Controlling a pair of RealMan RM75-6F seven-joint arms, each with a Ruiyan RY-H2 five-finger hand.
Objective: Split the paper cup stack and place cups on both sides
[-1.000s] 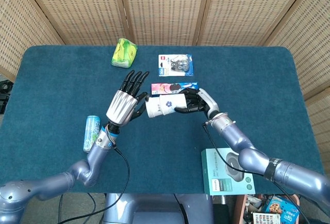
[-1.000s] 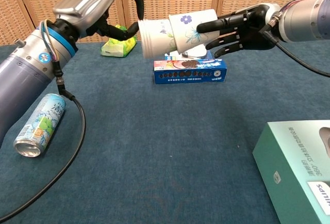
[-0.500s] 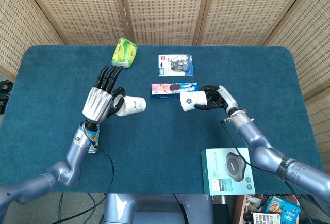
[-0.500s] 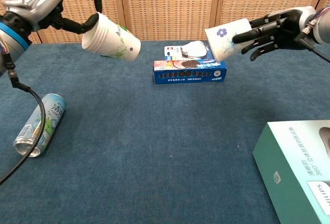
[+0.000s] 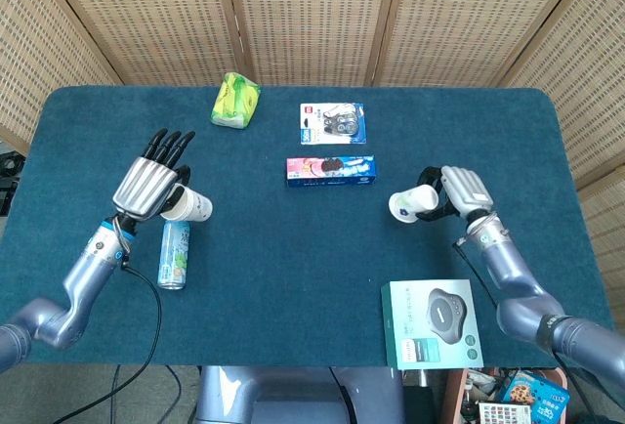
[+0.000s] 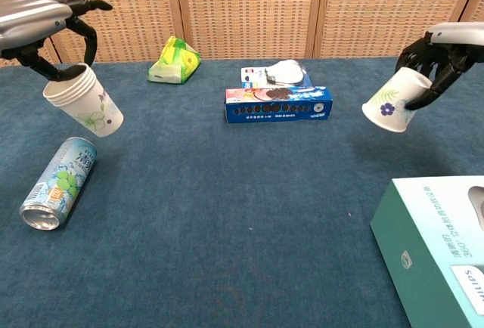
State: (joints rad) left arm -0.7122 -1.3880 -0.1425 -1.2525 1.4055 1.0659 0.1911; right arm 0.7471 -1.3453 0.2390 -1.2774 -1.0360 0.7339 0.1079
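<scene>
A stack of paper cups (image 6: 82, 101) is being gripped by the left hand (image 5: 149, 184) and held tilted above the blue table (image 5: 293, 277), just over a lying drink can (image 6: 59, 182). A single flowered cup (image 6: 392, 109) is being pinched, mouth angled downward, in the right hand (image 5: 459, 191) at the opposite side, with a cookie box (image 5: 330, 168) lying between them.

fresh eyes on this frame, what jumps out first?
The two hands held wide apart above the blue table, each holding paper cups: the left hand grips a nested stack of cups at the left side, above a drink can lying on its side; the right hand holds a single cup tilted at the right. Between them lies a blue cookie box.
</scene>
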